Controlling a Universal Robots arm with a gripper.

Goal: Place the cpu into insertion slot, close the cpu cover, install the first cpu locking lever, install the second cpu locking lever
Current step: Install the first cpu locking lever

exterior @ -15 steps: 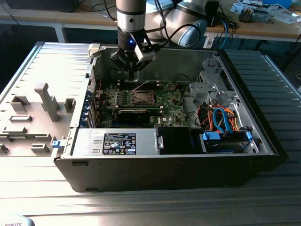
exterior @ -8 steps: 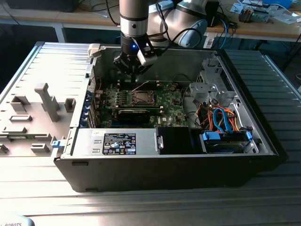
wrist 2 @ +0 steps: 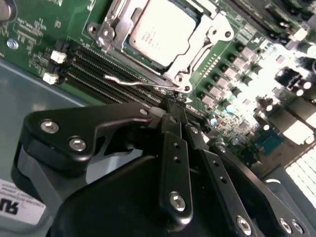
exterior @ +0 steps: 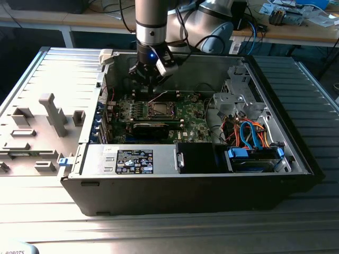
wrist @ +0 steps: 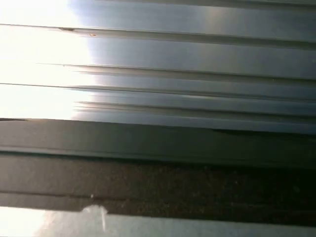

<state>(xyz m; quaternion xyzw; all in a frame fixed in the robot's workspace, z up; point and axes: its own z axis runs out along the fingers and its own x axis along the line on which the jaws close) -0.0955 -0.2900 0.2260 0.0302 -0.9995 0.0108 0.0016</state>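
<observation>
In the second wrist view the silver-topped cpu (wrist 2: 160,29) lies in the insertion slot (exterior: 159,109) on the green board. The silver cpu cover (wrist 2: 211,35) is folded down around the chip's edges. A thin wire locking lever (wrist 2: 131,82) sticks out from the socket's corner, raised off the board over the memory slots. My gripper (wrist 2: 174,102) is shut, its black fingertips just beside the hinged end of that lever; I cannot tell whether they touch it. In the exterior view the gripper (exterior: 150,79) hangs inside the case just behind the socket.
Black memory slots (wrist 2: 94,69) run beside the socket. A long black card (exterior: 151,128) lies in front of it. Orange and blue cables (exterior: 249,132) fill the case's right side. A grey fixture plate (exterior: 47,114) sits at the exterior view's left. Ribbed metal table (wrist: 197,49).
</observation>
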